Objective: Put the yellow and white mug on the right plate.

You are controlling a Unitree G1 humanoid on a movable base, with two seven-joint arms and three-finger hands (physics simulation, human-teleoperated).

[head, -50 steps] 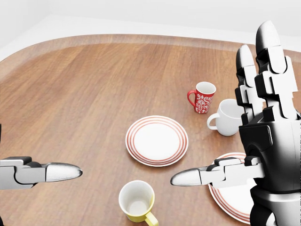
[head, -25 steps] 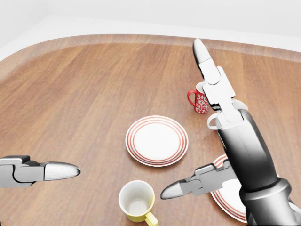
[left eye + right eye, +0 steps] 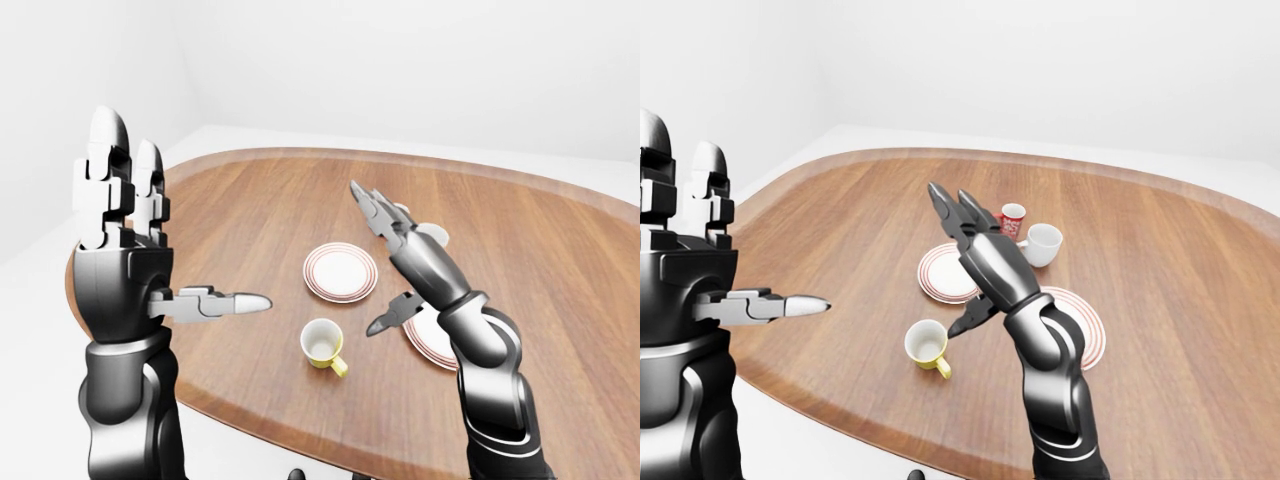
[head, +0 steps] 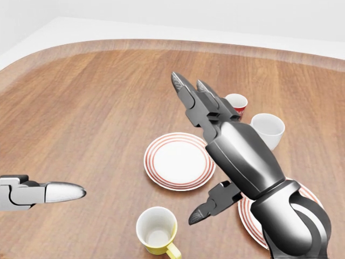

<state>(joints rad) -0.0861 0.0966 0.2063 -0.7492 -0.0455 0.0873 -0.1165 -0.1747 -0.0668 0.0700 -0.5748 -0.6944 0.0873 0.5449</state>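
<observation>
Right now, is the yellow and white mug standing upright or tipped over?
Upright. The yellow and white mug rests on the table, its round mouth facing up and its white inside showing empty.

The wooden worktop [image 4: 97,108] fills the view. The yellow and white mug [image 4: 156,231] stands upright at bottom centre, handle toward lower right. A striped plate [image 4: 179,161] lies above it. The right hand [image 4: 200,129] extends open over this plate's right edge, thumb pointing near the mug. The right plate [image 4: 249,216] is partly hidden by the arm. A red mug [image 4: 237,102] and white mug [image 4: 267,129] stand at upper right. One finger of the left hand [image 4: 40,193] enters at left.
</observation>
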